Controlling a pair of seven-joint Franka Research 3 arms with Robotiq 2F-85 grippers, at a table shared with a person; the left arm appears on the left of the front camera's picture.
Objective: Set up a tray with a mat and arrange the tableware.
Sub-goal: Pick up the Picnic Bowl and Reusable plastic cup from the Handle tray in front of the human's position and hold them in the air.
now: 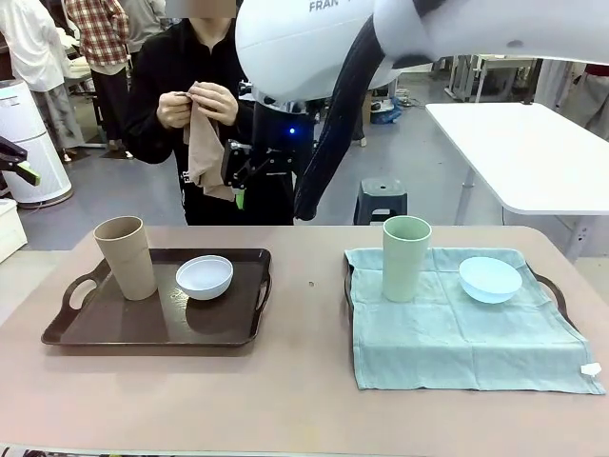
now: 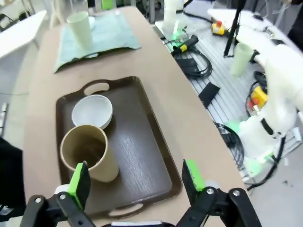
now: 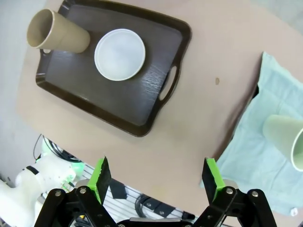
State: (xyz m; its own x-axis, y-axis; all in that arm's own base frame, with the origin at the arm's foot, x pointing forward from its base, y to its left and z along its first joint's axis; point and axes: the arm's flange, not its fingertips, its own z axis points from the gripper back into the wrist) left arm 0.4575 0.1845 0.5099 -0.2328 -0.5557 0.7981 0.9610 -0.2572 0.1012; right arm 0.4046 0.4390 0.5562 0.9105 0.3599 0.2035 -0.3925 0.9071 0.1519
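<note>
- Front view: a bare brown tray (image 1: 143, 328) is seen at the table's left side. The tan cup (image 1: 126, 257) is stood upright at its far left corner, and the white bowl (image 1: 205, 276) is set just beside it, toward the far right corner.
- Both are judged light, stiff and smooth. The cup is best pinched across its wall below the rim, and the bowl at its rim.
- A tan cloth (image 1: 203, 152) is held up by the person's hands (image 1: 195, 103) beyond the far edge. It is judged limp and best taken by a corner.
- The right tray (image 1: 557, 295) is covered by a pale green mat (image 1: 457, 333), with the green cup (image 1: 406, 257) at its far left and the blue bowl (image 1: 490, 279) at its far right.
- In the left wrist view, the left gripper (image 2: 136, 176) is held spread above the brown tray's handle end, empty.
- In the right wrist view, the right gripper (image 3: 157, 170) is likewise spread and empty, high over the table's middle.
</note>
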